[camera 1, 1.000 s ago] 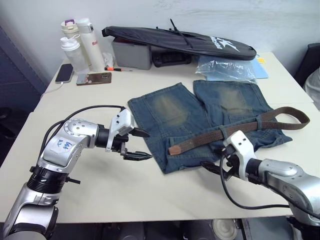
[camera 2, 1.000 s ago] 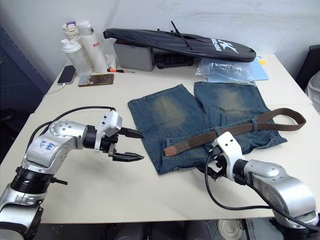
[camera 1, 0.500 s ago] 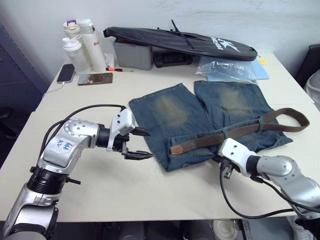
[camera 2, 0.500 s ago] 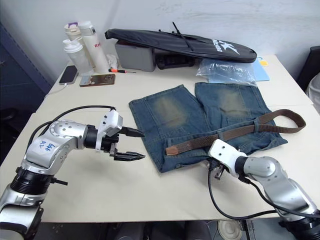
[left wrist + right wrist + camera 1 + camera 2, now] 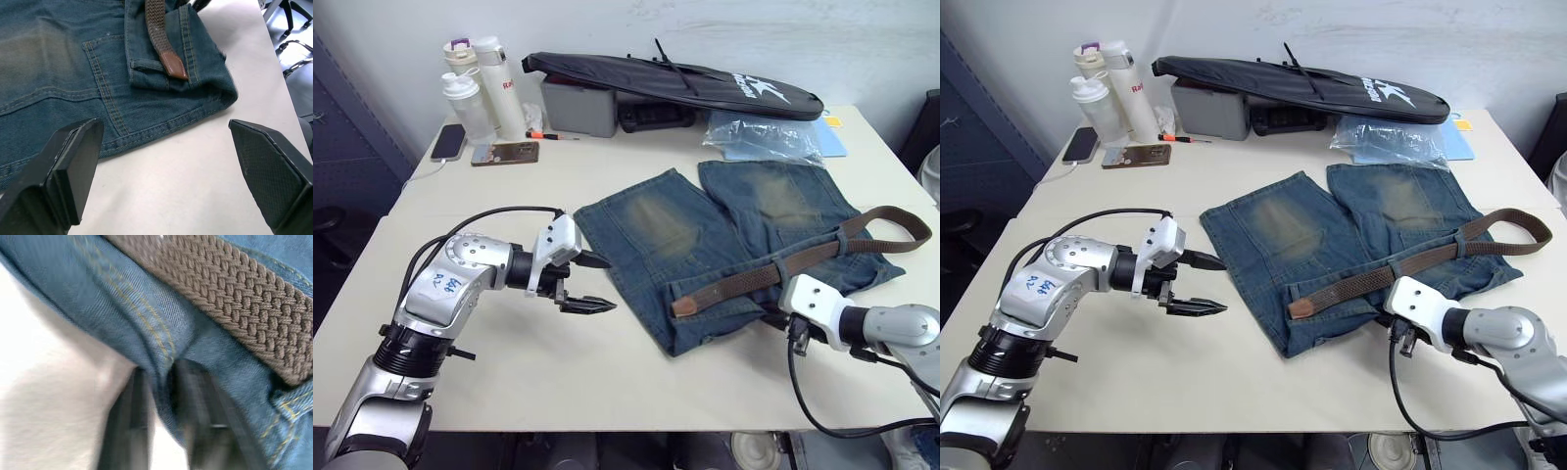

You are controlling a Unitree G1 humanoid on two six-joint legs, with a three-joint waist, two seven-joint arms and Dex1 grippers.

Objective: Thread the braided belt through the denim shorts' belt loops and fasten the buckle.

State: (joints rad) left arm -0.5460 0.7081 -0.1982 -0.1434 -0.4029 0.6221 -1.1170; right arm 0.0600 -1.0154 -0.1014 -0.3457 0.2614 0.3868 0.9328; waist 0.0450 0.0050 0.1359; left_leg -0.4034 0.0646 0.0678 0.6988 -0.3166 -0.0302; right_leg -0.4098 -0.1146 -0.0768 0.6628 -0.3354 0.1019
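Two tools: right tool pinches denim shorts edge; left tool gapes beside them.

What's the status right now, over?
Left gripper open, hovering beside the denim shorts. Right gripper pinching the shorts' waistband edge. Braided belt lies across the waistband, tan tip free. Nothing blocking.

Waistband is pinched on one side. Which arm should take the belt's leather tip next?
Left. The left gripper hangs open beside the denim shorts, with the braided belt's tan tip straight ahead in its wrist view. The right gripper is shut on the shorts' waistband edge, so it looks occupied.
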